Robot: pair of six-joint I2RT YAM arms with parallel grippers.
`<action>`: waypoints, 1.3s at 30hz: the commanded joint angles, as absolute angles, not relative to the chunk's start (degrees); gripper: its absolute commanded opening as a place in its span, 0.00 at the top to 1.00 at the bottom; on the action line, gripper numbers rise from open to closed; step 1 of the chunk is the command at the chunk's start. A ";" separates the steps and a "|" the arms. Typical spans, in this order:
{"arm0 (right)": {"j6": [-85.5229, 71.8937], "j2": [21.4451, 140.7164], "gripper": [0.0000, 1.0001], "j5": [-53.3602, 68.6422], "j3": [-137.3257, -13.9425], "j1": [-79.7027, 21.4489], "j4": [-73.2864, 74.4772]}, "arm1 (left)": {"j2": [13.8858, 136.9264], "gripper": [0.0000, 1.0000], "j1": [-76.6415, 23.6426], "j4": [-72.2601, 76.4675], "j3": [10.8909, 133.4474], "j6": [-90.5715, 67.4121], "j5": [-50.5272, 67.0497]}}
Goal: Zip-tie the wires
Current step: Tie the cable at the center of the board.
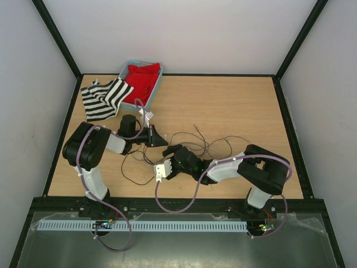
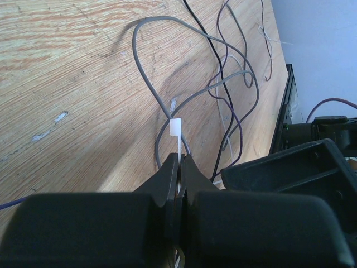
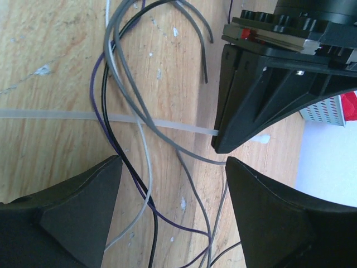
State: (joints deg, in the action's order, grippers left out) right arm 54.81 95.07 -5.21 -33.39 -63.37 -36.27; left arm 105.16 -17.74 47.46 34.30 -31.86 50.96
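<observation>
- While your left gripper (image 2: 179, 162) is clenched on the zip tie (image 2: 175, 127), nothing looks bundled.
- The wires (image 1: 209, 142) sprawl loose mid-frame in the top view; the strap crosses them, unlooped.
- Your right gripper (image 3: 173, 163) hangs released above them; looping, threading and cinching are probably all left.

My right tool (image 3: 173, 167) hangs with its 2 fingers spread wide above the desk (image 3: 44, 44), the grey, black and purple wires (image 3: 111, 67) running between them across a pale zip tie (image 3: 56, 114) whose end meets the left tool's (image 3: 218, 139) closed tip.
</observation>
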 commanded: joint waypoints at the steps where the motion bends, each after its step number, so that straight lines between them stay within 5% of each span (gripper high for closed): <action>1: 53.69 97.66 0.14 -2.73 -35.76 -62.04 -36.91 | 106.17 1.00 -18.10 49.98 34.15 -32.19 52.51; 21: 45.03 98.99 0.13 -2.68 -41.48 -59.06 -38.96 | 107.07 1.00 -18.11 50.03 34.30 -32.73 53.17; 31: 49.53 92.46 0.00 1.53 -34.24 -59.15 -34.16 | 107.43 1.00 -18.11 50.13 34.97 -33.49 54.19; 39: 54.68 92.20 0.01 -0.19 -31.06 -59.66 -37.34 | 108.25 1.00 -18.11 50.17 35.60 -33.74 55.11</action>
